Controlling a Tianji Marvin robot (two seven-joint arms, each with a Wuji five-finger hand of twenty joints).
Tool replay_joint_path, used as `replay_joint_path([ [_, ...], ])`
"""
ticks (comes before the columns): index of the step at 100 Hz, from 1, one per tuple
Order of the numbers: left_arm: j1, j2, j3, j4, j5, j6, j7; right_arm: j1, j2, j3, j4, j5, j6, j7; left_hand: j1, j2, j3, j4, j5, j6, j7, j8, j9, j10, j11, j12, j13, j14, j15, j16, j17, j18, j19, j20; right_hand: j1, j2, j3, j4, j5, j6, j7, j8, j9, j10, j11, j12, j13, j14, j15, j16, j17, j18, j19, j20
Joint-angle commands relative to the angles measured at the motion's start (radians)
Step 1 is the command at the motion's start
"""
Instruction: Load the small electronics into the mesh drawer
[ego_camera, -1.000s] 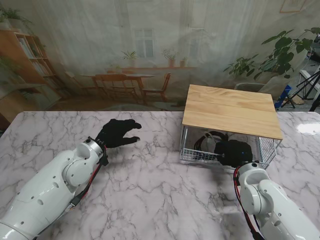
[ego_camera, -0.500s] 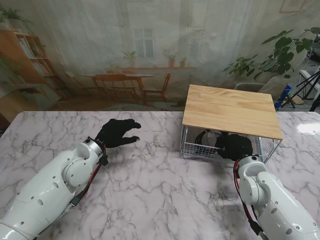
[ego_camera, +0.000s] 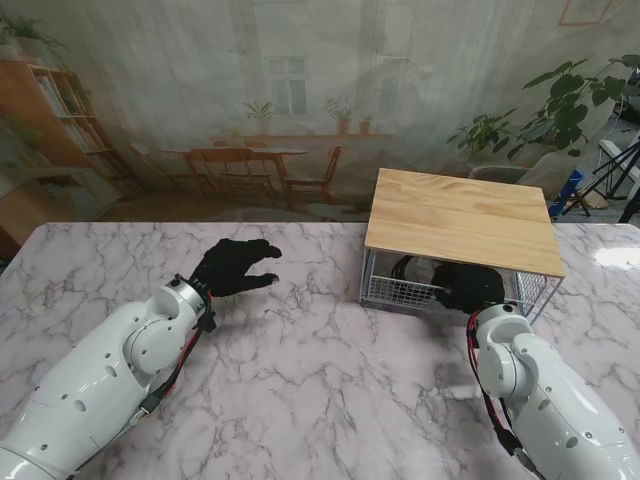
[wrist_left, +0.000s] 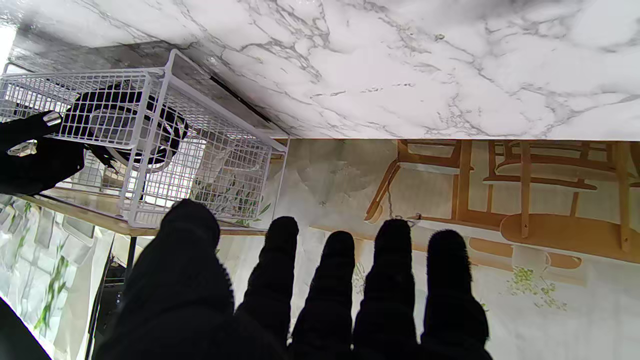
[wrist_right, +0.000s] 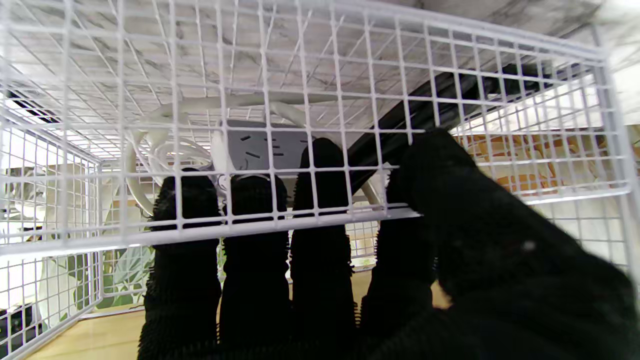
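Marble-patterned bench (ego_camera: 300, 390) fills the stand view, with a painted café backdrop behind it. Just ahead of the right robot hand (ego_camera: 468, 286) sits the mesh drawer (ego_camera: 400, 293), slid almost fully under a wooden top (ego_camera: 462, 218). That hand lies against the drawer front; in the right wrist view its four fingers (wrist_right: 320, 200) reach through or over the front rail and the thumb lies on the outside, so it seems closed on the rail, though the exact wrap is hard to tell. Beyond the fingers, inside the drawer, lie the electronics: a grey adapter (wrist_right: 270, 147), white cable (wrist_right: 165, 150) and a black coil (wrist_left: 125, 125). The left robot hand (ego_camera: 235, 265) hovers over the bench, well apart from the drawer, fingers spread and holding nothing. Loading looks done, and closing is probably under way. The risk now, I judge, is fingers caught in the mesh as the front meets the frame, or a cable loop jamming the drawer.
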Motion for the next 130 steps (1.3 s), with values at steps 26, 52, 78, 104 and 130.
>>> replay_joint_path([
  [26, 0.004, 0.001, -0.007, -0.004, 0.005, -0.001, -0.018, -0.056, 0.018, 0.018, -0.057, -0.047, 0.024, 0.094, 0.011, 0.05, -0.021, -0.021, 0.015, 0.011, -0.013, 0.003, -0.002, -0.005, -0.023, 0.008, 0.005, -0.002, -0.007, 0.012, -0.019, 0.027, -0.027, 0.013, -0.216, 0.124, 0.034, 0.165, -0.233, 0.194, -0.193, 0.016, -0.436, 0.04, -0.095, -0.131, -0.306, 0.038, -0.293, -0.169, -0.386, 0.065, -0.245, -0.01],
  [52, 0.002, 0.001, -0.002, -0.002, 0.003, 0.001, -0.018, -0.162, 0.015, 0.072, -0.165, -0.064, -0.008, 0.08, 0.009, 0.049, -0.021, -0.021, 0.014, 0.012, -0.013, 0.003, -0.003, -0.002, -0.024, 0.008, 0.006, -0.003, -0.007, 0.012, -0.019, 0.026, -0.027, 0.013, -0.334, 0.2, -0.087, 0.195, -0.323, 0.254, -0.302, 0.069, -0.595, 0.083, -0.17, -0.225, -0.424, 0.116, -0.517, -0.329, -0.494, 0.071, -0.341, -0.046],
  [78, -0.002, 0.0, 0.0, 0.002, 0.002, -0.001, -0.013, -0.246, 0.012, 0.12, -0.277, -0.079, -0.06, 0.066, 0.008, 0.05, -0.021, -0.021, 0.014, 0.011, -0.013, 0.003, -0.002, -0.005, -0.023, 0.008, 0.005, -0.003, -0.007, 0.012, -0.018, 0.026, -0.026, 0.014, -0.329, 0.246, -0.139, 0.205, -0.345, 0.272, -0.344, 0.054, -0.622, 0.087, -0.218, -0.283, -0.477, 0.125, -0.531, -0.347, -0.506, 0.065, -0.366, -0.059],
  [104, 0.004, 0.0, -0.003, 0.0, 0.001, 0.004, -0.011, -0.305, 0.011, 0.147, -0.363, -0.095, -0.096, 0.063, 0.01, 0.05, -0.021, -0.021, 0.013, 0.012, -0.014, 0.002, -0.001, -0.004, -0.023, 0.008, 0.004, -0.004, -0.008, 0.012, -0.019, 0.026, -0.027, 0.014, -0.318, 0.255, -0.161, 0.209, -0.326, 0.275, -0.354, 0.048, -0.601, 0.088, -0.22, -0.292, -0.483, 0.128, -0.531, -0.35, -0.51, 0.069, -0.375, -0.065],
  [130, 0.016, -0.002, -0.022, -0.022, -0.003, -0.002, -0.007, -0.399, 0.001, 0.172, -0.529, -0.041, -0.132, 0.084, 0.01, 0.049, -0.021, -0.021, 0.015, 0.013, -0.014, 0.002, 0.01, -0.004, -0.02, 0.009, 0.005, 0.0, -0.008, 0.011, -0.017, 0.027, -0.027, 0.014, -0.309, 0.259, -0.178, 0.213, -0.268, 0.279, -0.351, 0.052, -0.545, 0.1, -0.187, -0.276, -0.409, 0.139, -0.501, -0.336, -0.464, 0.075, -0.321, -0.041],
])
